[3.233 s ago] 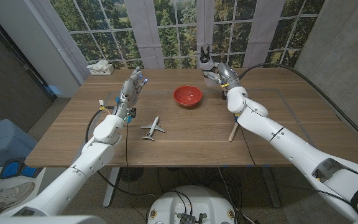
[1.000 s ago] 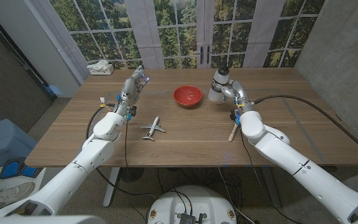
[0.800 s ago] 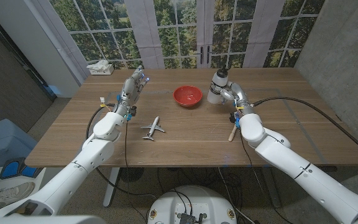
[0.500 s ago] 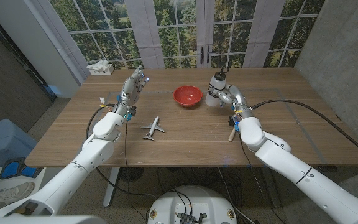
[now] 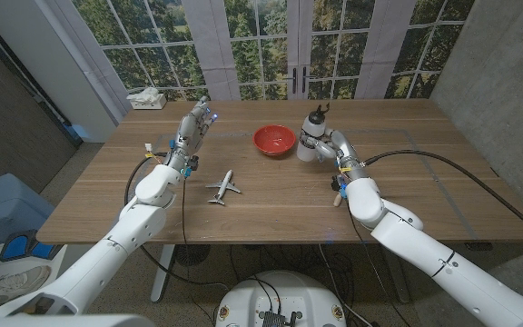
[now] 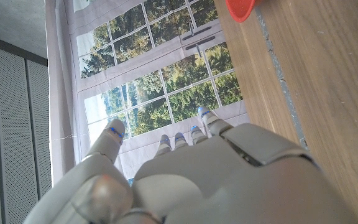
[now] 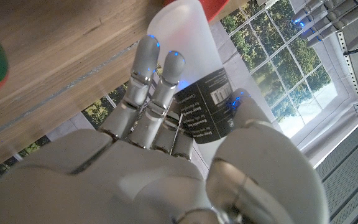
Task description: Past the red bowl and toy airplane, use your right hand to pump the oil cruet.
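Oil cruet [image 5: 310, 139] — black label, print unreadable — in right hand [image 5: 327, 145] fingers' [image 7: 143, 68] wrap.

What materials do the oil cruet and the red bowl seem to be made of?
The oil cruet looks like frosted, translucent plastic or glass, since light passes dimly through its milky wall; its pump top is dark. The red bowl seems to be glossy plastic or glazed ceramic, given its even colour and soft shine.

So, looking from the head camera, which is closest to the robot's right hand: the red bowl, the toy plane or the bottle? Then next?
1. Bottle, in the right hand.
2. Red bowl, just to its left.
3. Toy plane, farther left, nearer the robot.
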Motion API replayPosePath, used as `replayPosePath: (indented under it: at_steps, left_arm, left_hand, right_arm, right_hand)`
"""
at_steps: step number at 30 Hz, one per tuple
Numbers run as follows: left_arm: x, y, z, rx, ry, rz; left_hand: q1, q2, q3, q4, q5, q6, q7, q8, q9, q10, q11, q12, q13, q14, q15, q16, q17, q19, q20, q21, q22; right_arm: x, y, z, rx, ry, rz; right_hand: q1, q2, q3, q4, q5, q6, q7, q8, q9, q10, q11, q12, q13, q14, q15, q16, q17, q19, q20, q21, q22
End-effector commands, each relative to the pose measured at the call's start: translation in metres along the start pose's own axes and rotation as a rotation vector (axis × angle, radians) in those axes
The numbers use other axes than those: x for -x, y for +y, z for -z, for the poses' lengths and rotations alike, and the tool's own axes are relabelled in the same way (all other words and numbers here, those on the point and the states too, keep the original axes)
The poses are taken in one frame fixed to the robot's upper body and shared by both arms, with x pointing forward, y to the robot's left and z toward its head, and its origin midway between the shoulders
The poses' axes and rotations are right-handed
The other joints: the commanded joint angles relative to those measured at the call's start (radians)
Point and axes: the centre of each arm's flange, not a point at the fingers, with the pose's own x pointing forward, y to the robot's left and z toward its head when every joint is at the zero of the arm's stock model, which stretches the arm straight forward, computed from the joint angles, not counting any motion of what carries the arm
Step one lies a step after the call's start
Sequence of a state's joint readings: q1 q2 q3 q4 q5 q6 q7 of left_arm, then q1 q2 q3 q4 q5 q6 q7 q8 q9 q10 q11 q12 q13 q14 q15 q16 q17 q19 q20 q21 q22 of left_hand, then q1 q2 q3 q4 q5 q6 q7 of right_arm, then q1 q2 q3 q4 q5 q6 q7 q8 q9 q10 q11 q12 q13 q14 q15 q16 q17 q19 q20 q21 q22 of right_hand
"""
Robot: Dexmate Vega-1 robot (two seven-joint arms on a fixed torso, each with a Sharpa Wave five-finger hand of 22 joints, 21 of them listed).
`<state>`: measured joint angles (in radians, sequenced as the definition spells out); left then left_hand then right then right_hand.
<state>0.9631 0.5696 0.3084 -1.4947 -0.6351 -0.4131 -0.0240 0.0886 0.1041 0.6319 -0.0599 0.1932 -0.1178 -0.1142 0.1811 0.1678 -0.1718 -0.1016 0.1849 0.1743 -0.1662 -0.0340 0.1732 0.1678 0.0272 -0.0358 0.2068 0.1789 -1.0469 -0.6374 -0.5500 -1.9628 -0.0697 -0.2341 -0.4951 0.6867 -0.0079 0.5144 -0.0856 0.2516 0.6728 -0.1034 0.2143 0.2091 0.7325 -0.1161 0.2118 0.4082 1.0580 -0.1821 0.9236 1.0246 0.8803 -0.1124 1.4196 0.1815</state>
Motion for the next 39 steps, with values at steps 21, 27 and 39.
replayPosePath:
  at_steps: [21,27,39]
  left_arm:
    - [-0.003,-0.003,-0.001,-0.005,0.006,0.0]
    - [-0.004,-0.003,-0.001,-0.008,0.008,0.003]
    - [-0.004,-0.003,-0.001,-0.008,0.009,0.003]
  left_hand:
    - [0.012,0.066,-0.003,0.0,0.0,0.003,-0.007,0.003,0.003,-0.029,-0.009,0.002,0.002,-0.063,-0.082,0.003,0.0,0.004,-0.022,-0.003,0.003]
    - [0.012,0.066,-0.003,0.0,0.0,0.003,-0.008,0.003,0.003,-0.029,-0.008,0.002,0.002,-0.062,-0.083,0.003,0.0,0.004,-0.022,-0.003,0.003]
    - [0.012,0.066,-0.004,-0.001,0.0,0.004,-0.01,0.003,0.003,-0.028,-0.007,0.002,0.002,-0.062,-0.082,0.003,-0.001,0.005,-0.021,-0.003,0.003]
  right_arm:
    - [0.013,0.03,0.025,0.141,0.001,0.004]
    - [0.014,0.034,0.029,0.165,0.004,0.0]
    - [0.015,0.042,0.034,0.22,0.022,0.004]
  right_hand:
    - [-0.016,-0.002,-0.012,0.003,0.003,0.005,0.0,-0.001,-0.001,0.002,0.003,0.006,-0.004,0.019,-0.03,-0.029,0.006,0.011,-0.083,-0.012,0.0]
    - [-0.019,-0.006,-0.015,0.002,0.003,0.005,0.0,-0.002,-0.001,0.002,0.001,0.006,-0.004,0.018,-0.03,-0.036,0.007,0.007,-0.082,-0.012,0.001]
    - [-0.021,-0.009,-0.018,0.002,0.005,0.002,-0.007,-0.003,-0.001,0.001,-0.002,0.005,-0.004,0.02,-0.03,-0.046,0.011,0.005,-0.08,-0.015,0.001]
